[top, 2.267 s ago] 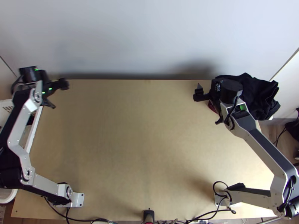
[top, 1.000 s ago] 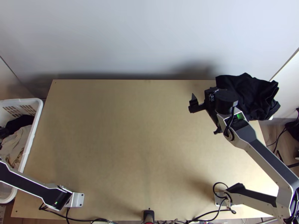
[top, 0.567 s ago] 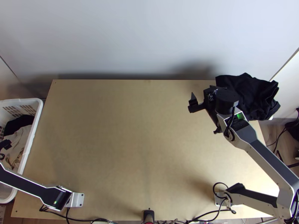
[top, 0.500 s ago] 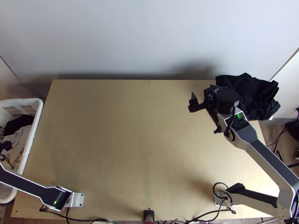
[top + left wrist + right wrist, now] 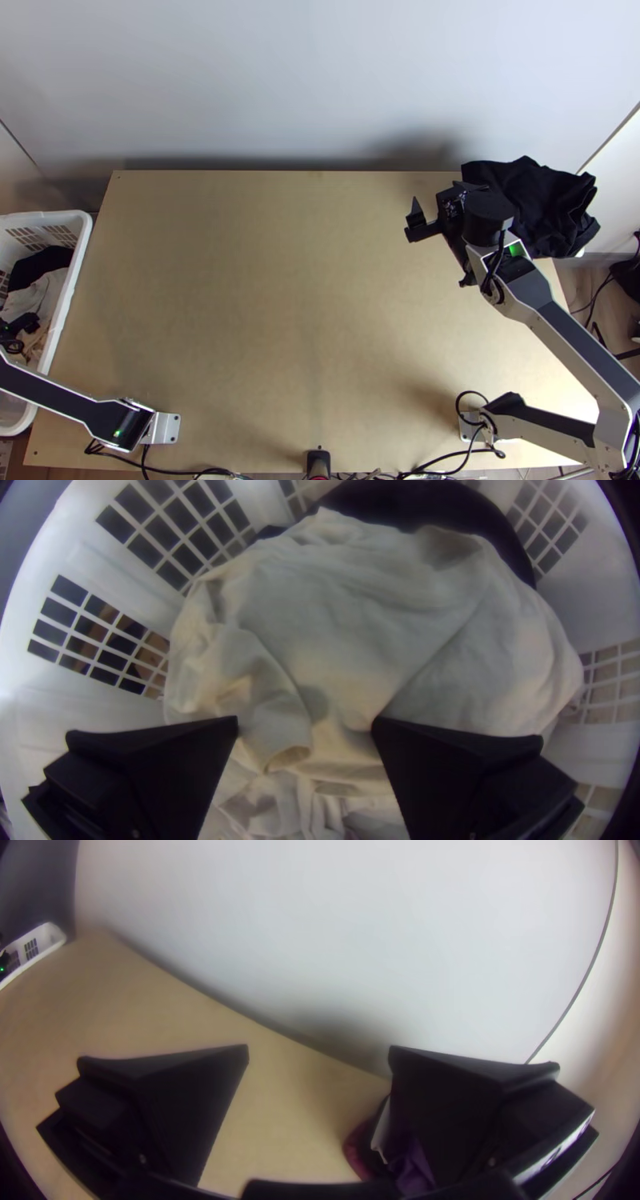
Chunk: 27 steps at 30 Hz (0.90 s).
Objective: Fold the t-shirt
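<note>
Pale wall [image 5: 320, 80] and light wooden counter [image 5: 304, 304], with a pale cloth [image 5: 347, 627] bunched in a white basket [image 5: 72, 276] beside the left edge.
By the top view, black cloth [image 5: 532, 200] is shown heaped at the far right corner; by the left wrist view, the basket's mesh walls are revealed, and by the right wrist view, purple cloth [image 5: 410, 1167] is seen beside a finger. The left hand [image 5: 24, 323] is held wide apart over the pale cloth; whether it is touched cannot be told. The right hand [image 5: 438, 250] is also spread, near the black cloth. Creases and a sleeve-like opening are seen in the pale cloth, dark cloth [image 5: 40, 264] being partly covered by it.
</note>
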Each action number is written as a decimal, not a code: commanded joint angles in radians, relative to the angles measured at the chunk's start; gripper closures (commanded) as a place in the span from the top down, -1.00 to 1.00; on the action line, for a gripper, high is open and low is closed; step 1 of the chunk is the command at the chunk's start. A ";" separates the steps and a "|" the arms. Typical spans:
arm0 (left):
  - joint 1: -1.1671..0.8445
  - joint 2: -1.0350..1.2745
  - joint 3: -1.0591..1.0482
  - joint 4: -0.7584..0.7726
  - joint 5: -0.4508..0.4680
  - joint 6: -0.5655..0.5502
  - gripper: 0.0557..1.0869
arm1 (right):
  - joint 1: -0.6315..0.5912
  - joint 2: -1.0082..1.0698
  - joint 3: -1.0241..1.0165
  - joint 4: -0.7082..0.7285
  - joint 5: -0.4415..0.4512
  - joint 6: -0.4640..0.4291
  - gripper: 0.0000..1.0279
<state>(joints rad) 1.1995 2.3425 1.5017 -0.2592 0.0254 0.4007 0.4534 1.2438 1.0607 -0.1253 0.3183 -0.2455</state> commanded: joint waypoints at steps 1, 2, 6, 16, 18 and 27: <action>0.003 0.008 -0.008 0.021 0.002 -0.023 0.78 | -0.004 -0.009 -0.021 0.007 0.011 -0.014 0.90; 0.003 0.009 -0.003 0.028 0.002 -0.031 0.77 | -0.004 -0.010 -0.024 0.009 0.015 -0.014 0.90; 0.005 0.014 0.018 0.028 0.002 -0.059 0.78 | -0.001 -0.018 -0.034 0.009 0.016 -0.014 0.90; 0.009 0.014 0.049 0.029 0.002 -0.068 0.78 | 0.001 -0.023 -0.059 0.010 0.019 -0.028 0.90; 0.012 0.017 0.057 0.029 0.002 -0.068 0.78 | 0.002 -0.024 -0.068 0.010 0.019 -0.031 0.90; 0.026 0.023 0.051 0.011 0.002 -0.068 0.78 | 0.001 -0.023 -0.076 0.013 0.028 -0.046 0.90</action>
<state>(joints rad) 1.2144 2.3642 1.5520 -0.2340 0.0257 0.3328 0.4545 1.2213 0.9916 -0.1143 0.3424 -0.2821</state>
